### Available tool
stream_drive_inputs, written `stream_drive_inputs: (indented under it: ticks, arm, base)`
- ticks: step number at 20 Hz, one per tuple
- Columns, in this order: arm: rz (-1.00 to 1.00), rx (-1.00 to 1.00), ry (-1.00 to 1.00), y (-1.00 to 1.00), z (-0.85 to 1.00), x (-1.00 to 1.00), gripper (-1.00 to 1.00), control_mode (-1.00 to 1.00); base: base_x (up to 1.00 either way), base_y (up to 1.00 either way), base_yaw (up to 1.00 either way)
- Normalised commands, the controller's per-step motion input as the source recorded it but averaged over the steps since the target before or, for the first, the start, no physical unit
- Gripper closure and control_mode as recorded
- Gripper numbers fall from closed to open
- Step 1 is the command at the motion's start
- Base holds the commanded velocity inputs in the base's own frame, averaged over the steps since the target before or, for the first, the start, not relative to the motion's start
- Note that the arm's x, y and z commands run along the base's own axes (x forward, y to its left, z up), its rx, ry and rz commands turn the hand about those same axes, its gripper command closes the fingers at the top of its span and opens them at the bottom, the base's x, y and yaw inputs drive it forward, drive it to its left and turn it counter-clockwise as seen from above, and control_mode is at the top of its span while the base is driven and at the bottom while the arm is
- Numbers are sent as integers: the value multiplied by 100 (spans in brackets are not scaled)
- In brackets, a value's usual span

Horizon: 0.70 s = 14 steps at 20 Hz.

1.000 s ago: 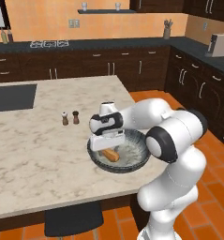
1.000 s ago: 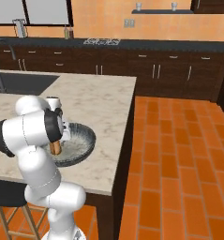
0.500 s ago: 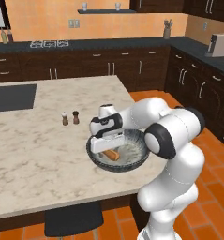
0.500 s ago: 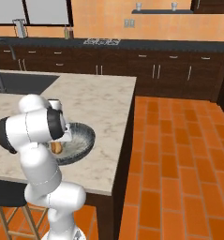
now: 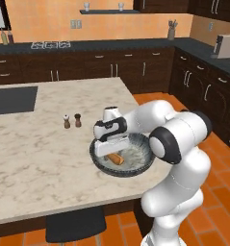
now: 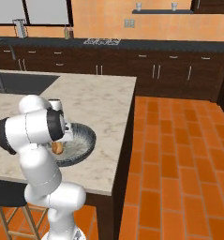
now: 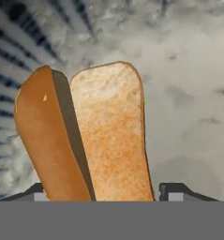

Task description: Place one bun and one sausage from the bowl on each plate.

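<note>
Bun (image 7: 92, 136) lies in the bowl (image 5: 143, 166), between the spread, unclenched claw (image 7: 100, 191) tips.

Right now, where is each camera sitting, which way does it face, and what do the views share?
Left base view: behind-left, facing forward-down at the island; arm rises lower right, gripper in the bowl.
Right base view: behind-right; arm lower left, beside the bowl.
Hand view: looks along the gripper at a split bun; fingertips at bottom.
Shared: bowl and bun.
</note>
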Motion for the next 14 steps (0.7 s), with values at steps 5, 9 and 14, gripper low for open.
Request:
stream_drive_inputs:
  ticks: [5,9,14]
  arm:
    - [0,0,0,-8,3,-40,100,-100]
    - [-3,5,-42,-48,93,-92,100,-100]
    - [0,11,-64,-77,100,-100,100,-100]
  base:
    - [0,0,0]
    - [0,0,0]
    - [0,0,0]
